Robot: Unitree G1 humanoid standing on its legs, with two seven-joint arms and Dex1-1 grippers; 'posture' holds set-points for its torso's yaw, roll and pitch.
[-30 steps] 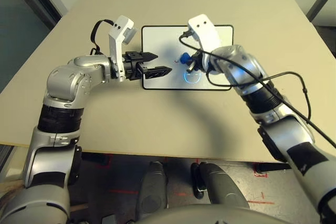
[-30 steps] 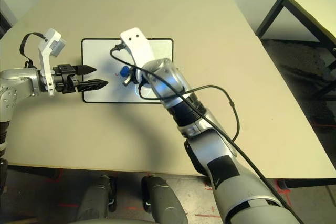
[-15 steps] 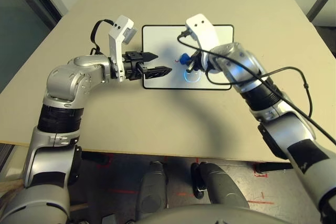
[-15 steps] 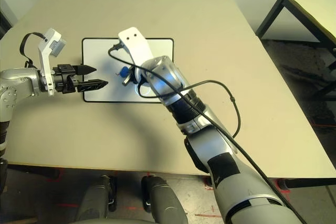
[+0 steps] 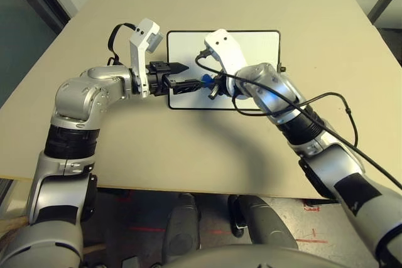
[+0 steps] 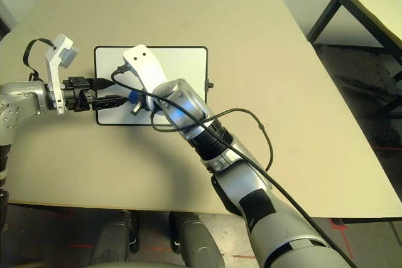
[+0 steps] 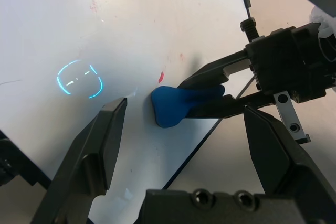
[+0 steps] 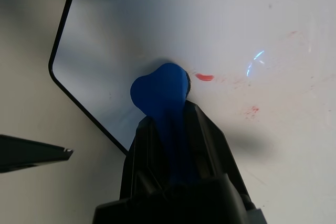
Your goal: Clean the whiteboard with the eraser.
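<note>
The whiteboard (image 5: 257, 47) lies flat on the tan table, white with a thin black frame. My right gripper (image 5: 211, 83) is shut on the blue eraser (image 8: 157, 90), whose free end presses on the board near its front left corner. A small red smear (image 8: 205, 77) and faint red specks lie just beside the eraser. A faint blue circle (image 7: 79, 78) of light is reflected on the board. My left gripper (image 5: 189, 74) hovers open over the board's left edge, its fingertips close to the eraser (image 7: 173, 106) but apart from it.
A black knob (image 6: 209, 84) sticks out of the board's right side. A black cable (image 5: 339, 101) loops off my right forearm over the table. The tan table (image 5: 314, 4) stretches bare beyond and right of the board. Another table (image 6: 370, 4) stands far right.
My right gripper has slid the eraser leftward across the board, from beside the blue circle to near the left gripper's fingertips. The left arm has stayed put.
</note>
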